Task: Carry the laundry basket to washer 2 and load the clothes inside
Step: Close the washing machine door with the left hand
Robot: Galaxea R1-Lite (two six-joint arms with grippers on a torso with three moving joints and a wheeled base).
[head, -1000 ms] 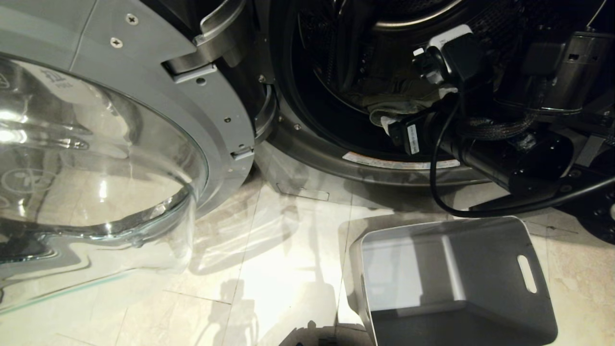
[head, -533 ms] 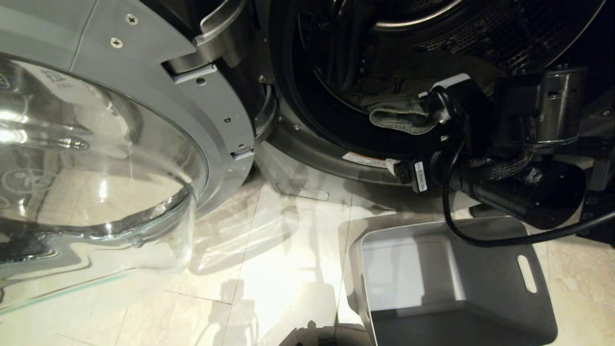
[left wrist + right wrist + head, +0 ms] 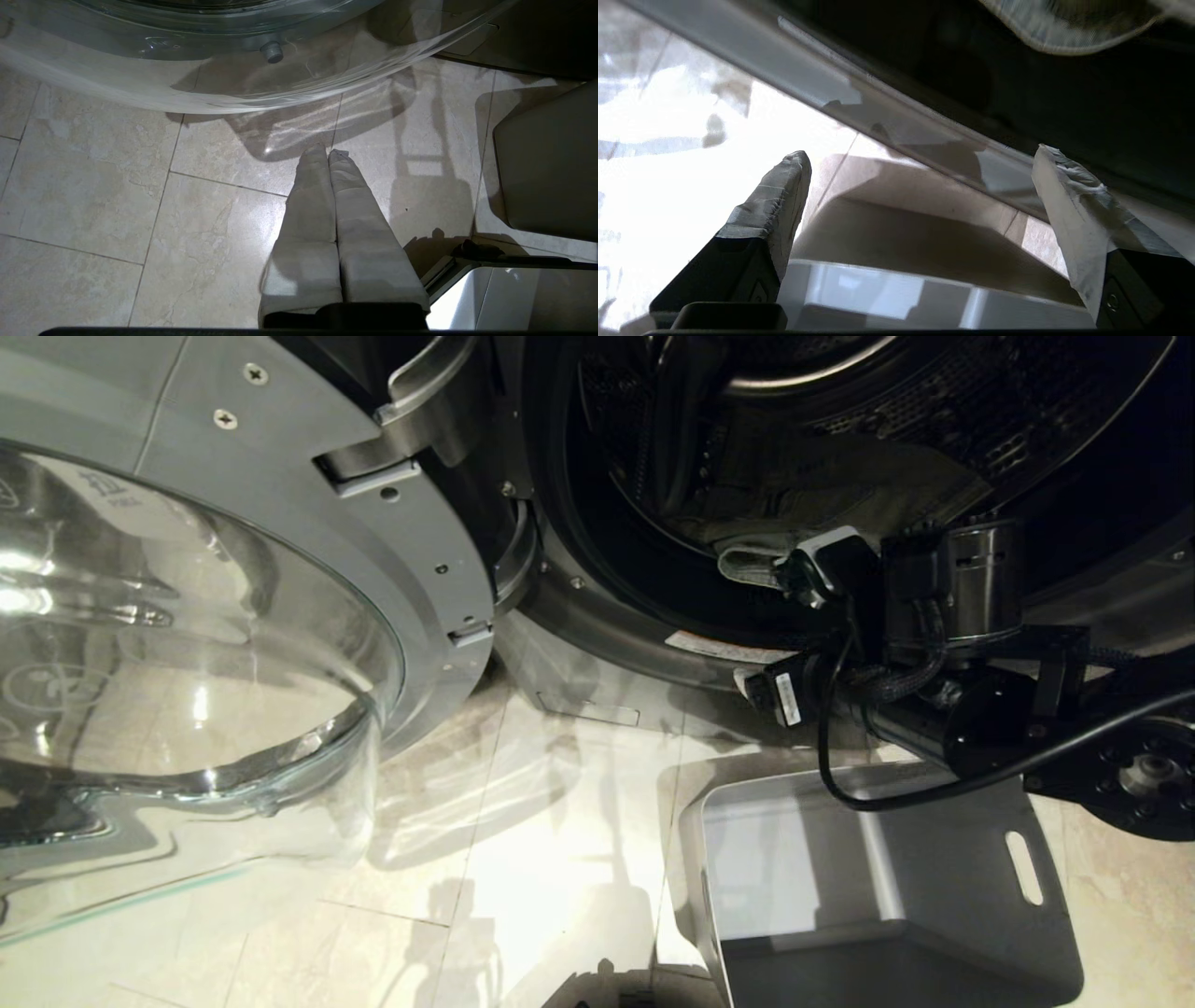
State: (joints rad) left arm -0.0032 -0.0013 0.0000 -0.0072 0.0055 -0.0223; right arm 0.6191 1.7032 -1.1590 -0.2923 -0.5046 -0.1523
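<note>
The dark grey washer stands open, and its number label is out of view. The clothes, faded grey-green fabric with a thick waistband, lie inside the drum and show at the edge of the right wrist view. My right gripper hangs open and empty just outside the drum's lower rim, above the laundry basket; its taped fingers stand wide apart. The grey basket sits empty on the floor. My left gripper is shut on nothing, low over the tiles beside the basket.
The washer's round glass door is swung wide open at the left and juts out over the floor. Its glass bowl hangs just beyond my left gripper. A black cable droops from the right arm over the basket.
My right gripper has drawn back out of the drum and sunk toward the basket, open, with its wrist rolled. The clothes stay behind in the drum. The left arm and basket have not moved.
</note>
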